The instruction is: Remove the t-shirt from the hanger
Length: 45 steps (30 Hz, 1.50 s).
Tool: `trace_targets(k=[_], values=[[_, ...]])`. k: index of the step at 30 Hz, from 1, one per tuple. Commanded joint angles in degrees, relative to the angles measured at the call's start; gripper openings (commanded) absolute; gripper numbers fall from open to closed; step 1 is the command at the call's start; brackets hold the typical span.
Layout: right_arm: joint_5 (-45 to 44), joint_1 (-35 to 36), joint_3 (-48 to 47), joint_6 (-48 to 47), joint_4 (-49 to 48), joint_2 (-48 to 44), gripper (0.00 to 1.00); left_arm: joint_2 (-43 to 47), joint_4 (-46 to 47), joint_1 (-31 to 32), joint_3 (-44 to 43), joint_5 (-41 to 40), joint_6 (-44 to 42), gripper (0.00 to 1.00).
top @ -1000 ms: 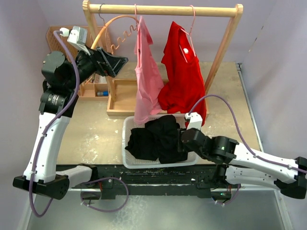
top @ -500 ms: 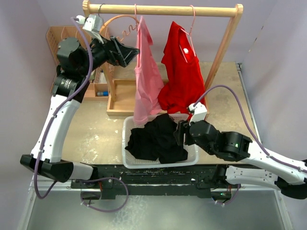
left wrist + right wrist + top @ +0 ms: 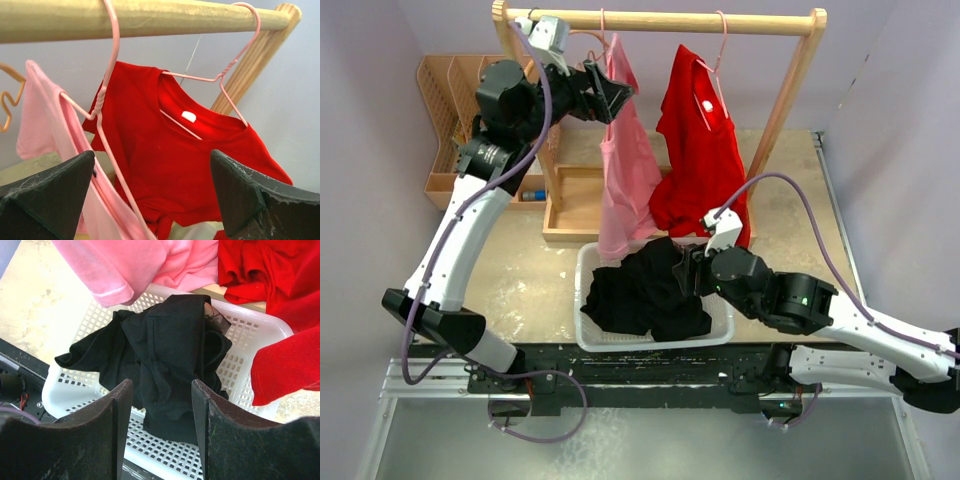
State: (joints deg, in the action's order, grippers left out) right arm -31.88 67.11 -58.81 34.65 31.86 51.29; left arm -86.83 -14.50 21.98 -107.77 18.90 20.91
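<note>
Pink t-shirt [image 3: 625, 170] hangs on its wire hanger [image 3: 107, 100] from the wooden rail [image 3: 670, 20] at the far side of the table, just left of the red t-shirt [image 3: 695, 150], which has a hanger of its own. Its hem droops to the far rim of the white basket [image 3: 582, 290]. One thing that has changed in the last second is the left arm. It has swung up and to the right from beside the wooden organiser, and the left gripper [image 3: 620, 98] now sits right at the pink shirt's shoulder, just under the rail. Its jaws are spread wide and empty, and in the wrist view the hanger wire runs down between them. The right gripper [image 3: 688, 275] has risen. It hovers at the near right of the basket over the black garment [image 3: 650, 285], fingers parted, gripping nothing. Judging by this, the black piece is already off and dropped, and the pink one is next. The approach looks nearly complete, but no grasp on cloth or hanger is made yet.
</note>
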Motion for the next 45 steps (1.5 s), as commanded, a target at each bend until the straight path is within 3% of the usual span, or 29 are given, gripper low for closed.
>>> trace_targets(k=[1, 10, 15, 25, 29, 36, 45], values=[[0.05, 0.30, 0.50, -0.91, -4.46, -1.74, 0.53, -2.45, 0.86, 1.55, -3.80, -7.72, -4.27, 0.98], [-0.20, 0.28, 2.55, -0.86, -5.19, -4.52, 0.52, -5.36, 2.11, 2.20, -4.21, -14.36, -5.89, 0.96], [-0.12, 0.29, 2.54, -1.15, -5.65, -3.83, 0.52, -6.94, 3.25, 2.21, -4.53, -15.03, -5.96, 0.87], [-0.07, 0.30, 2.47, -1.38, -6.28, -3.18, 0.52, -8.17, 4.29, 2.21, -3.84, -15.25, -6.06, 0.53], [0.01, 0.36, 2.70, -1.35, -6.28, -2.74, 0.52, -8.17, 4.93, 2.25, -3.85, -15.20, -6.29, 0.31], [0.31, 0.29, 3.17, -1.26, -6.71, -2.29, 0.52, -8.66, 5.91, 2.20, -4.94, -15.46, -6.92, 0.01], [0.37, 0.30, 3.57, -1.39, -7.08, -2.17, 0.52, -8.19, 8.15, 2.23, -7.89, -15.15, -8.48, 0.00]])
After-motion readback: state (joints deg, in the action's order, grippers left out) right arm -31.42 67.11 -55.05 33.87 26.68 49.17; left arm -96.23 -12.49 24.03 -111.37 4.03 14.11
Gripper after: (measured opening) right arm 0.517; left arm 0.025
